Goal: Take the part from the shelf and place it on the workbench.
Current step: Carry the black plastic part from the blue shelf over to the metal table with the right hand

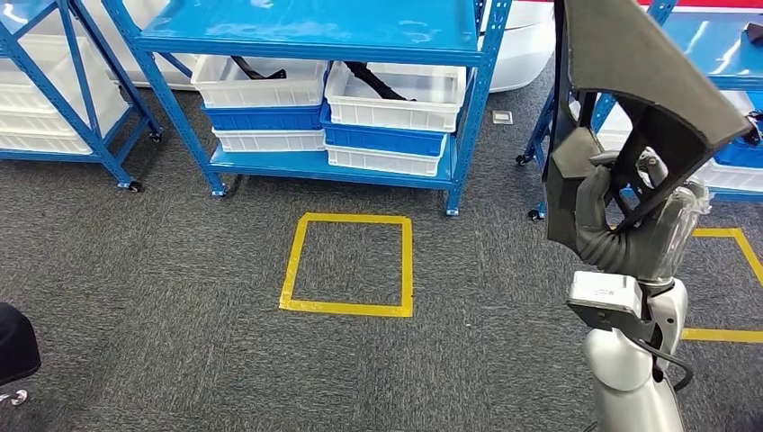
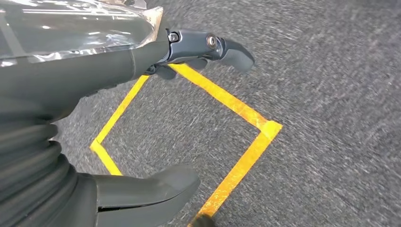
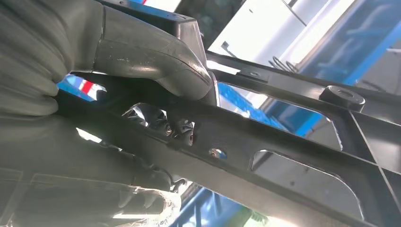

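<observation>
My right hand grips a large dark grey plastic part with open triangular cut-outs and holds it upright at the right, in front of me. In the right wrist view the thumb wraps over one of the part's bars, with fingers beneath. The left hand hangs over the carpet; its fingers and thumb are spread apart with nothing between them. The blue shelf stands ahead, with white bins on its lower level.
A yellow taped square marks the grey carpet before the shelf, and it lies under the left hand too. More blue shelves stand at the left and right. A dark object sits at the left edge.
</observation>
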